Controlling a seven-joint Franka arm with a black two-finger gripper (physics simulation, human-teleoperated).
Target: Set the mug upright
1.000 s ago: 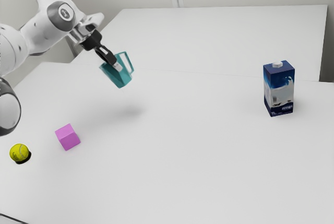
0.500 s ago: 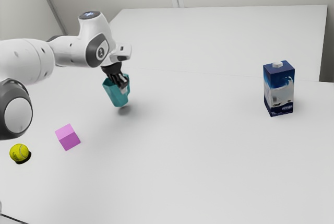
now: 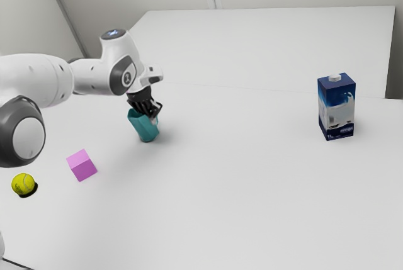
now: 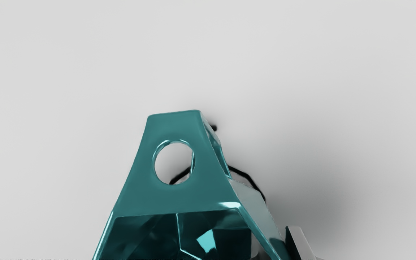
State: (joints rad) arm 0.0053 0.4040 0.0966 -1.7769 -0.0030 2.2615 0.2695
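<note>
Two containers were in sight: a teal mug (image 3: 145, 129) and a milk carton (image 3: 336, 109). The mug was in the grasp of the black gripper (image 3: 153, 117), its jaws pinching the wall near the rim, and in the wrist view one finger (image 4: 300, 242) lay along the outside of that wall. It leaned, with its mouth up toward the exterior view's left and its base low over the white table (image 3: 252, 188); whether the base touched was impossible to tell. The wrist view looked into part of its mouth, onto dark, glossy, faceted walls with a bright patch; the rest of the inside was out of sight. Next to the mouth, a tapering teal part had a round hole through it.

The blue and white carton was upright, well apart from the mug, with a white cap (image 3: 334, 77) on top; its contents were hidden. A pink-purple cube (image 3: 82, 165) lay between the mug and a yellow ball (image 3: 23, 184).
</note>
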